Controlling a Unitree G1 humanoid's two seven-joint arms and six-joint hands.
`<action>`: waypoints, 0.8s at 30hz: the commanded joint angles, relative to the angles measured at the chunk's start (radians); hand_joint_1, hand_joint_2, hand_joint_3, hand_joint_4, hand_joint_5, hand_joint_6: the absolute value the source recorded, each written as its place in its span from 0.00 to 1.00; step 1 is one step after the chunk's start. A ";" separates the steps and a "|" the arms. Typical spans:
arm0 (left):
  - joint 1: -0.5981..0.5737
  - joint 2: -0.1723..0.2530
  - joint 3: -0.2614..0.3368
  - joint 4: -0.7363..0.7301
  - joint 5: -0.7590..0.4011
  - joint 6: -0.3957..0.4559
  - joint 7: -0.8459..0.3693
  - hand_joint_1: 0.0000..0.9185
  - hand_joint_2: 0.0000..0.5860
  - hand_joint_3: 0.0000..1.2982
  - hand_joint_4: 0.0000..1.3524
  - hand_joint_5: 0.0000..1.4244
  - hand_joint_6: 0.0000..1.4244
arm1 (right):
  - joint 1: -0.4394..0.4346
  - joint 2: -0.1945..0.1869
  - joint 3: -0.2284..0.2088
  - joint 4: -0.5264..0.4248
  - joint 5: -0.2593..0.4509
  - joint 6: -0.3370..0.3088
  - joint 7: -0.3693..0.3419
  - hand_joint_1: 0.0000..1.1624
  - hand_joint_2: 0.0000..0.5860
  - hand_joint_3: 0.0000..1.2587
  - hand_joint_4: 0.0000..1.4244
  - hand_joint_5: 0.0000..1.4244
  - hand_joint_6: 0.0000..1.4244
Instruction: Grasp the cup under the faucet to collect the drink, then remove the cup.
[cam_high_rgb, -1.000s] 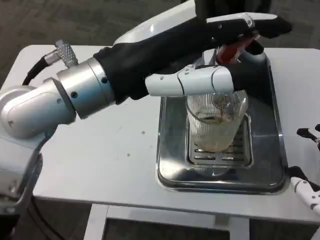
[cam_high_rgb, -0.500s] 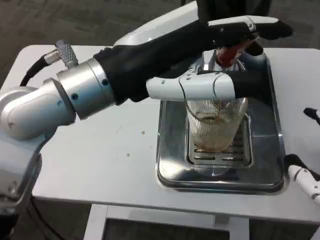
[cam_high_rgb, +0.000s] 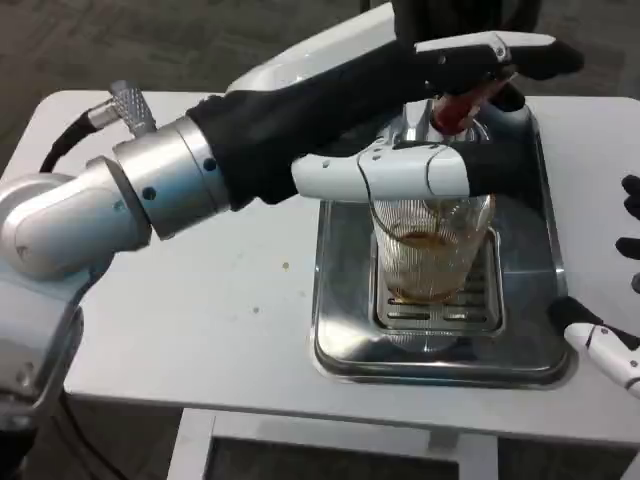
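Note:
A ribbed clear cup (cam_high_rgb: 432, 255) stands upright on the grate of the steel drip tray (cam_high_rgb: 345, 300), under the faucet, holding a little brown drink (cam_high_rgb: 425, 240) at the bottom. My left hand (cam_high_rgb: 420, 110) reaches across from the left. Its upper fingers (cam_high_rgb: 490, 45) lie over the red faucet lever (cam_high_rgb: 458, 108) and grip it, while its thumb (cam_high_rgb: 400, 172) stretches across in front of the cup's rim. My right hand (cam_high_rgb: 600, 345) shows partly at the right edge, beside the tray, with its fingers apart and nothing in it. It is not touching the cup.
The tray sits at the right of the white table (cam_high_rgb: 200, 300). My left forearm (cam_high_rgb: 160, 190) spans the table's left half above the surface. The table's near edge runs just below the tray.
My right hand has moved up and inward along the tray's right side. The drink in the cup stands slightly higher. My left hand stays on the lever.

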 joint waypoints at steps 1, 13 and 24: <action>0.047 0.027 -0.042 0.012 0.024 0.016 -0.062 0.00 0.13 0.13 0.08 0.15 0.11 | -0.023 -0.022 0.005 0.063 0.045 -0.058 -0.033 0.49 0.44 0.00 0.02 0.10 0.17; 0.054 0.033 -0.037 0.001 0.022 0.020 -0.061 0.00 0.13 0.13 0.08 0.15 0.11 | -0.073 -0.047 0.040 0.149 0.090 -0.126 -0.081 0.52 0.41 0.00 0.02 0.09 0.16; 0.054 0.040 -0.035 -0.016 0.020 0.029 -0.064 0.00 0.13 0.13 0.08 0.15 0.11 | -0.114 -0.041 0.092 0.180 0.094 -0.123 -0.114 0.52 0.41 0.00 0.02 0.08 0.15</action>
